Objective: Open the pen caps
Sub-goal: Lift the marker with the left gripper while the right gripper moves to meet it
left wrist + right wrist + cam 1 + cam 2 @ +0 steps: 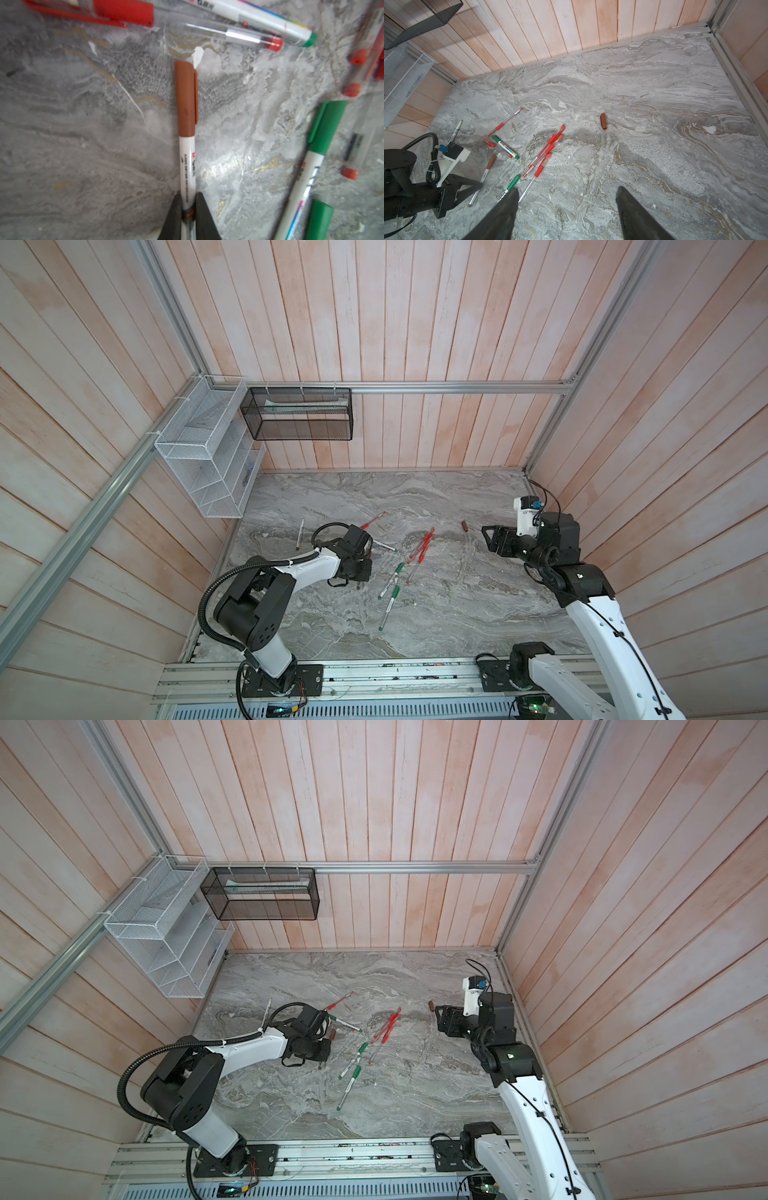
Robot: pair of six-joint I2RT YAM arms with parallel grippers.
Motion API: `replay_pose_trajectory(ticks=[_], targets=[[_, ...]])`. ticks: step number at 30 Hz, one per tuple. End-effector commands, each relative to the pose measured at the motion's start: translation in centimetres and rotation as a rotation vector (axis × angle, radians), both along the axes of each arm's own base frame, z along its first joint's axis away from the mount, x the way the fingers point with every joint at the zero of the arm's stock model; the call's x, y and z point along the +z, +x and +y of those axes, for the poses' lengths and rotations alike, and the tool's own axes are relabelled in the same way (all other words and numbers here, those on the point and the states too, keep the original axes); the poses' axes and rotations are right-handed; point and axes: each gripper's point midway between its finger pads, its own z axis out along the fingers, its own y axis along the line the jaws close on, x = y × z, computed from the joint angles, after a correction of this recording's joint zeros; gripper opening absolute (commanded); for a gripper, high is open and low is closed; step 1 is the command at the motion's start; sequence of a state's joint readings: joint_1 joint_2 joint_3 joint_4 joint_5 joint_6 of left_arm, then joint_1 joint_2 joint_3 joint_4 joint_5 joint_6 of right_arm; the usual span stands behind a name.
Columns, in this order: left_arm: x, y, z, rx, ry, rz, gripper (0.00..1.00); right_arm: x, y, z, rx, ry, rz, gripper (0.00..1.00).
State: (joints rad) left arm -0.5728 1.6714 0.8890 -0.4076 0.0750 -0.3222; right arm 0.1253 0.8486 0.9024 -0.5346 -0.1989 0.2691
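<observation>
- The left gripper (188, 204) is clamped tight on the white barrel of a brown marker (187, 166), low on the marble table (83, 145).
- The marker's brown cap (186, 99) is on, at the end away from the jaws.
- The right gripper (567, 189) is spread wide above the table, holding nothing.
- A loose brown cap (603, 121) lies alone near it.
- Red-capped pens (424, 547) and green markers (394, 594) lie between the arms.

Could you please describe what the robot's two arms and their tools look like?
The left arm and right arm have white shells and black joints. A black corrugated hose loops along the left; a thin black cable runs down the right. The left tool and right tool have black, tapering fingers. The right wrist carries a white camera mount.
</observation>
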Motion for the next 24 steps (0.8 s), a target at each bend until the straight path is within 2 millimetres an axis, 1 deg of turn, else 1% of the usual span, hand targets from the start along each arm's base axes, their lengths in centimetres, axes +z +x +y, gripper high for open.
replay_pose_trajectory(ticks=[1,2,4,7,10,13,16,20,22,24], targets=[[-4.6,-5.4,2.8,-0.019,0.144,0.217,0.06,-0.5,-0.6,-0.4,-0.015,-0.006,0.01,0.75],[-4.5,-5.3,2.8,-0.019,0.141,0.209,0.04,-0.6,-0.5,-0.3,-0.014,-0.002,0.011,0.75],[-3.8,-4.8,2.2,-0.028,0.122,0.185,0.03,-0.6,-0.5,-0.2,-0.009,0.01,0.013,0.75],[-2.3,-4.6,0.7,-0.07,0.077,0.144,0.01,-0.7,-0.5,0.4,0.002,0.057,0.008,0.75],[-0.2,-3.9,-0.7,-0.122,0.029,0.058,0.0,-0.7,-0.4,1.4,0.026,0.123,0.005,0.74],[2.9,-2.9,-2.6,-0.178,-0.044,-0.039,0.0,-0.3,-0.3,3.0,0.075,0.2,-0.022,0.72],[6.4,-2.1,-4.4,-0.209,-0.149,-0.12,0.0,0.5,-0.3,5.3,0.128,0.303,-0.08,0.71],[11.1,-1.1,-6.9,-0.27,-0.277,-0.204,0.0,1.6,0.2,8.2,0.182,0.418,-0.116,0.68],[13.1,-0.6,-7.7,-0.289,-0.321,-0.247,0.0,1.9,0.4,9.6,0.205,0.469,-0.128,0.67],[15.2,-1.0,-8.8,-0.361,-0.393,-0.282,0.0,2.3,0.6,11.5,0.246,0.518,-0.132,0.66]])
